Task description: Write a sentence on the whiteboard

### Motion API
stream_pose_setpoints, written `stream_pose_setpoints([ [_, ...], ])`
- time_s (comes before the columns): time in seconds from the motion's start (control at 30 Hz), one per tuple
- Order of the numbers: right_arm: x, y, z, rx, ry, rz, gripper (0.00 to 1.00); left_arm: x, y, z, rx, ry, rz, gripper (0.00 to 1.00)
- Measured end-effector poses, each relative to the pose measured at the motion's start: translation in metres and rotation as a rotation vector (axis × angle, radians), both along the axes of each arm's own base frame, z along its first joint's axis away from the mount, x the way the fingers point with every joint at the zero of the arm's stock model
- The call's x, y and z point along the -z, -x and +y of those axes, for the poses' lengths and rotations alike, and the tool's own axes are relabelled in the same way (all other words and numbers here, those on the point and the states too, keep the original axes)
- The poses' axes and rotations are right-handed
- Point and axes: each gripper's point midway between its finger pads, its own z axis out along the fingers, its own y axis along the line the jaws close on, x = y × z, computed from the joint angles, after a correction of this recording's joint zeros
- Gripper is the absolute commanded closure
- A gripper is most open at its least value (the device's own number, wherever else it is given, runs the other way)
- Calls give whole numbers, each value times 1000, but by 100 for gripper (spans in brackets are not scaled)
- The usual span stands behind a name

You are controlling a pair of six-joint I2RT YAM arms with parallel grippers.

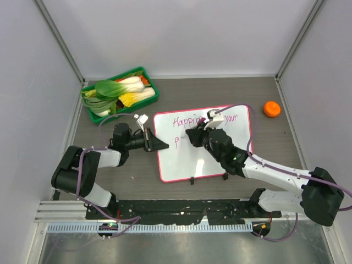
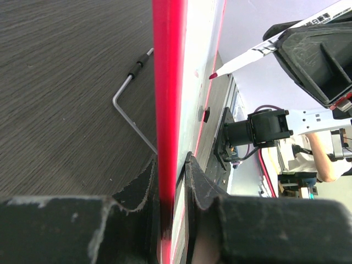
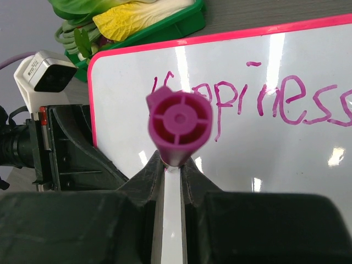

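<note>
In the middle of the table [image 1: 110, 165] rests the whiteboard [image 1: 212, 159], its black feet towards my bases. My left gripper [image 1: 159, 144] pinches its pink left rim, fingers pressed onto the frame. My right gripper [image 1: 195, 135] hangs over the far half, fingers clamped on the purple marker [image 3: 179, 118]. The sentence [image 3: 286, 102] runs along the far edge, with a lone stroke beneath it. My worry is that a heavy press could skid the board out of my thin left pinch, or my wrist could smear fresh letters.
</note>
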Motion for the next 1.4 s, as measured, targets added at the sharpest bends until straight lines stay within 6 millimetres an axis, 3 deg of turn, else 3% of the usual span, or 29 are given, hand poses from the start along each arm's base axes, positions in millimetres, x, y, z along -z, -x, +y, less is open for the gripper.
stream_pose_setpoints([
  [0.87,7,-6,4,13,8,5,99,1,0,0,-2,-2,4,100],
  [1.4,15,3,9,-33,-7,36,99,1,0,0,-1,-2,3,100],
])
